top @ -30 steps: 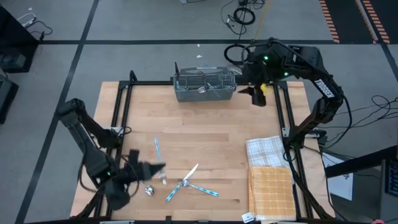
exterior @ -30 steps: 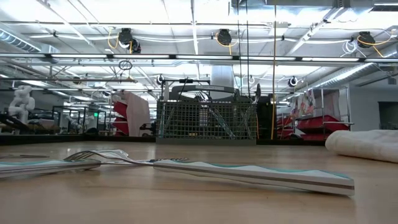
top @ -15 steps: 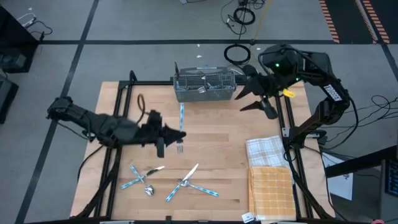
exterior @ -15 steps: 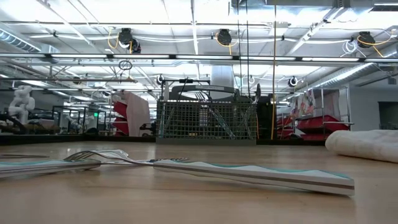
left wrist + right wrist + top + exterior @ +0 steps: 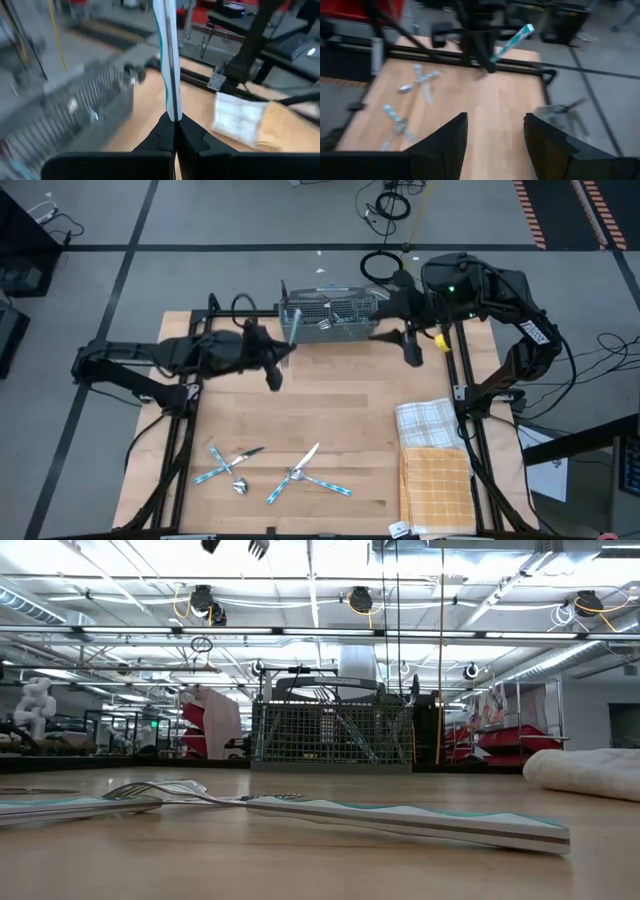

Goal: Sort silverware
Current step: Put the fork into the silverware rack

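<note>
A teal-handled fork (image 5: pixel 292 326) is pinched by the left gripper (image 5: pixel 283 348) beside the wire caddy (image 5: pixel 330 317); lowering into its compartment is called for next. The right gripper (image 5: pixel 392 338) is spread, empty.

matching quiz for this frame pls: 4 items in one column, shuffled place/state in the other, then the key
1. left gripper
2. right gripper
3. mesh caddy
4. folded cloths

A. far edge of the table, centre
B. open, empty, beside the caddy
C. shut on a teal-handled fork
D. near right part of the table

Pairs: 1-C, 2-B, 3-A, 4-D
</note>
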### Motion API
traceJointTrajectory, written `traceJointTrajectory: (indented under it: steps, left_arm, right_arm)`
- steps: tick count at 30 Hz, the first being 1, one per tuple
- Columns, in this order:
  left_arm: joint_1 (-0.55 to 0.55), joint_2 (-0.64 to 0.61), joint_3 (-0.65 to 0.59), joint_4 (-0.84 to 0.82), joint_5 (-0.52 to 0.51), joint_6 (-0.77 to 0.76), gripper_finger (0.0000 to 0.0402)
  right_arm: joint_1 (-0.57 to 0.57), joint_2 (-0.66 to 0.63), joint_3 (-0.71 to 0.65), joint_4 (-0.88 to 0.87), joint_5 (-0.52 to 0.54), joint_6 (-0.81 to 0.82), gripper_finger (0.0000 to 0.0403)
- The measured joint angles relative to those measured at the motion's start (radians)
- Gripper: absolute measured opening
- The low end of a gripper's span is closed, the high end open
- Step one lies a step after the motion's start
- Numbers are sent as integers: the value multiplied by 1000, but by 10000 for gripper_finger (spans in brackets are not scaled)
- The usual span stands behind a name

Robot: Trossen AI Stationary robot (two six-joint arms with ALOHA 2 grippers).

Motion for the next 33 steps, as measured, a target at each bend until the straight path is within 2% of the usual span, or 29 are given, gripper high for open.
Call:
traceJointTrajectory:
  steps: [3,9,13,17,20,24,28,31,33]
  left_arm:
    - [79,2,3,-54,159,-180,4]
    - [203,17,3,27,616,-422,4]
    - [250,30,2,214,854,-626,4]
    - [313,34,4,416,994,-923,4]
    - [356,37,3,488,1012,-1118,4]
    - [407,45,4,507,1003,-1277,4]
    - [437,81,2,536,897,-1369,4]
    - [439,133,3,732,896,-1443,4]
    - [425,181,3,888,902,-1550,4]
  right_arm:
    - [-1,6,0,35,16,-2,180]
    - [0,51,0,50,14,-20,180]
    - [7,94,0,16,13,-62,180]
    - [56,119,0,22,12,-126,180]
    - [118,122,0,68,57,-186,180]
    - [207,125,0,144,240,-312,180]
    - [259,135,0,216,357,-442,180]
    - [260,143,0,244,374,-504,180]
    - [242,153,0,245,376,-518,180]
